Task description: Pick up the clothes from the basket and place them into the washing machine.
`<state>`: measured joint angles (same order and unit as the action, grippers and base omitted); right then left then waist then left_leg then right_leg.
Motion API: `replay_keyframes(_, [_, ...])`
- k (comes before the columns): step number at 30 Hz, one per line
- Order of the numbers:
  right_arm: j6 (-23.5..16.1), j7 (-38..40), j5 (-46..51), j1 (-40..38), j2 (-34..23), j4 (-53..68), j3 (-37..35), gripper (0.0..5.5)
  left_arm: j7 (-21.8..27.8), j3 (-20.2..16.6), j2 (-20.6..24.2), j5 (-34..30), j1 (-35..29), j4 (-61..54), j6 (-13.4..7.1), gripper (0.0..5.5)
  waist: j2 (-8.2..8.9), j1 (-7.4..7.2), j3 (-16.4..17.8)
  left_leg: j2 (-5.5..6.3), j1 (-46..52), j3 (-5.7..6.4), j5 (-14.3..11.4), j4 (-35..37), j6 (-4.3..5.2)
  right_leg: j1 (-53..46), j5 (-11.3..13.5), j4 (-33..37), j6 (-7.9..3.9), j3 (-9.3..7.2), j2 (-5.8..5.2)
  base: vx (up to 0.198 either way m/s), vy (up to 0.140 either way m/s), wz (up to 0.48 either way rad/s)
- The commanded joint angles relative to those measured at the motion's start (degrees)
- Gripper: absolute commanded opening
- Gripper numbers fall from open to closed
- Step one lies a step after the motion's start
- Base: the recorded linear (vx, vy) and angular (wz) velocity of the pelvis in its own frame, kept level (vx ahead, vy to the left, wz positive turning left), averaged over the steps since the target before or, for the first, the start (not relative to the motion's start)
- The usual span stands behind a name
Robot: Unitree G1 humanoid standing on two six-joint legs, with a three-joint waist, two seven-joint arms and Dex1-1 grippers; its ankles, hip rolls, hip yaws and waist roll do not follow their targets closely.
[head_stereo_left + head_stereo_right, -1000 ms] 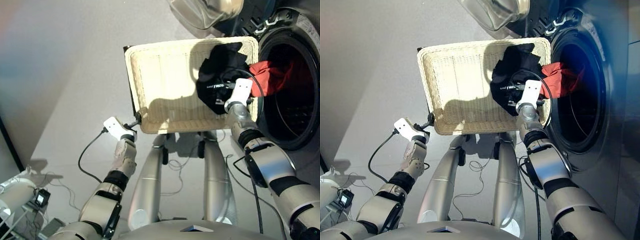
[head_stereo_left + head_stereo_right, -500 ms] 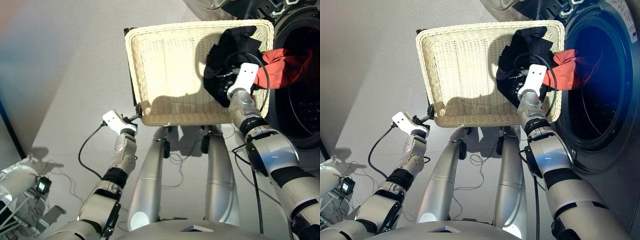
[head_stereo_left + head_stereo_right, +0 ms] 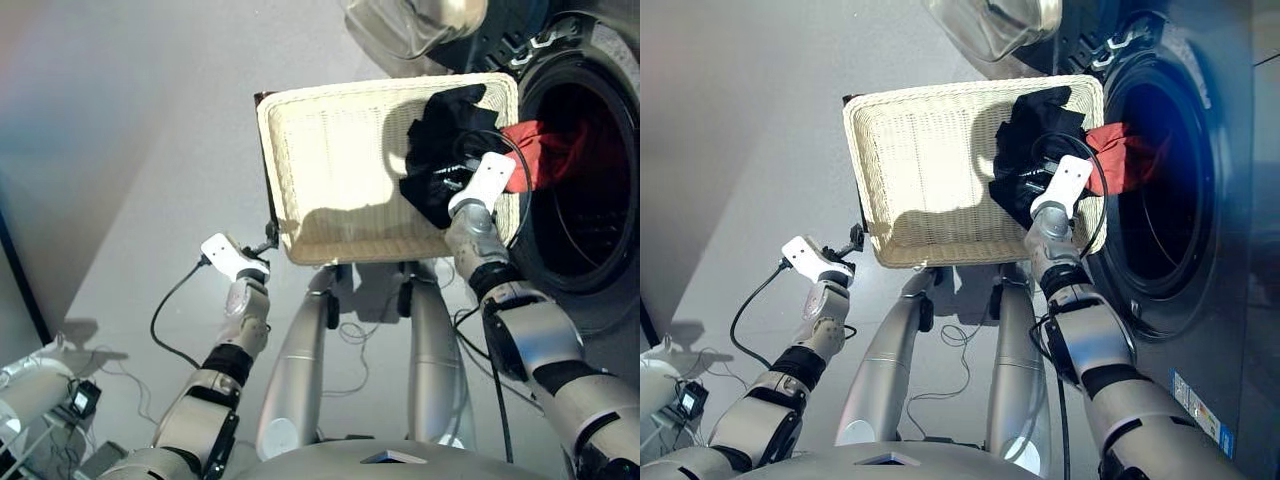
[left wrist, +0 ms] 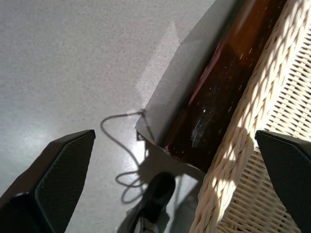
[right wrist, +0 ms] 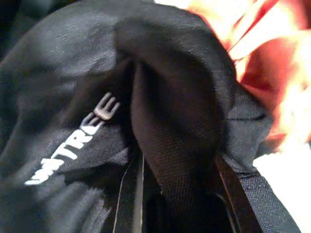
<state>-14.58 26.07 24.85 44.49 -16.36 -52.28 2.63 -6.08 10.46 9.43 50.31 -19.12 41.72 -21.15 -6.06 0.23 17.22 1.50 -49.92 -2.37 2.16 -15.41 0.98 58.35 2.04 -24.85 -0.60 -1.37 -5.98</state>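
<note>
the cream wicker basket [image 3: 340, 150] sits in front of the robot, its right end against the open porthole of the dark grey washing machine [image 3: 590, 190]. the round glass door [image 3: 415, 25] stands open above the basket's far right corner. a black garment [image 3: 445, 150] with white lettering lies bunched at the right end of the basket, partly draped over the rim. the orange-red garment [image 3: 545, 150] hangs over the porthole's lip, half inside the drum, touching the basket's right edge.

the right hand [image 3: 462, 178] is down in the black garment; the right wrist view shows its fingers buried in the black cloth [image 5: 160, 126], with a fold bunched between them, so it is pinching the black garment (the fingertips themselves are hidden by cloth). orange-red fabric [image 5: 267, 63] shows just beyond the black fold.

the left hand [image 3: 268, 238] is beside the basket's near left corner, apart from the clothes. in the left wrist view its two fingers [image 4: 58, 165] are spread wide with nothing between them, the wicker rim [image 4: 252, 111] close to one finger and the grey floor [image 4: 73, 58] beneath.
</note>
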Motion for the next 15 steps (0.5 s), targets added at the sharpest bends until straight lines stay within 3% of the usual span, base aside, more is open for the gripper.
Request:
replay_keyframes(1, [-5.8, 8.8, -6.4, 1.7, -6.3, 6.1, -4.8, 0.0, -0.5, -2.9, 1.3, -3.0, 2.2, -2.0, -3.7, 5.5, -2.41, -1.93, -0.3, 0.92, 1.6, 0.09, -6.7, -3.0, -0.55, -5.0, 0.0, 6.4, -5.04, 0.12, 0.01, -0.03, 0.054, -0.172])
replay_keyframes(3, [-6.4, 11.3, -8.2, 1.8, -8.0, 7.2, -6.3, 0.0, -0.3, -2.6, 1.4, -3.2, 2.6, -2.1, -3.8, 5.5, -2.71, -1.78, -0.5, 0.95, 1.7, -0.06, -6.7, -2.6, -0.62, -5.0, 0.1, 6.9, -5.21, 0.43, 0.04, -0.073, 0.054, -0.189])
replay_keyframes(4, [-6.8, 13.7, -9.1, 1.9, -9.1, 8.5, -8.1, 0.0, -0.1, -2.4, 1.5, -3.2, 2.7, -2.4, -3.9, 5.5, -2.79, -2.07, -0.1, 1.1, 0.9, -0.78, -5.1, -2.7, -0.94, -4.3, 1.8, 7.2, -4.86, 0.42, -0.23, -0.122, 0.065, -0.184])
replay_keyframes(8, [-7.4, 24.1, -14.6, 2.4, -13.9, 11.6, -14.3, 0.0, 0.4, -2.2, 1.4, -3.2, 3.4, -2.1, -4.0, 5.5, -3.75, -1.9, -0.8, 1.45, 0.6, -1.1, -5.4, -2.7, -1.21, -3.5, 1.7, 6.9, -5.1, 1.3, -0.13, -0.03, 0.043, -0.093])
replay_keyframes(12, [-6.0, 23.1, -14.3, 2.9, -18.0, 6.8, -14.5, 0.0, 1.0, -1.8, 1.9, -3.3, 3.7, -2.4, -4.2, 5.5, -4.11, -1.68, -1.1, 1.54, -0.4, -0.98, -5.2, -2.8, -1.24, -2.4, 1.9, 6.8, -5.25, 1.59, -0.37, 0.0, 0.0, 0.0])
replay_keyframes(13, [-5.0, 19.8, -13.1, 2.9, -18.6, 3.7, -12.0, 0.93, 1.4, -1.9, 2.1, -2.7, 3.9, -2.2, -4.0, 5.5, -3.87, -1.57, -1.1, 1.46, -0.7, -0.94, -5.1, -2.8, -1.19, -2.1, 2.0, 6.7, -5.18, 1.52, -0.33, 0.0, 0.0, 0.0])
replay_keyframes(14, [-5.2, 19.6, -12.8, 3.2, -18.8, 3.3, -11.8, 4.57, 1.4, -1.9, 2.0, -2.7, 3.9, -2.2, -4.0, 5.5, -3.94, -1.63, -1.1, 1.47, -0.9, -0.93, -5.1, -2.9, -1.19, -2.0, 2.0, 6.7, -5.17, 1.52, -0.34, 0.1, -0.034, 0.023])
replay_keyframes(15, [-4.8, 16.2, -11.1, 3.8, -17.9, 2.0, -9.6, 5.5, 1.7, -2.3, 2.3, -2.3, 3.9, -2.0, -3.7, 5.5, -3.86, -1.3, -1.5, 1.28, -0.6, -0.21, -6.6, -3.0, -0.91, -2.1, 0.6, 6.3, -5.46, 1.85, 0.05, 0.104, -0.028, 0.026])
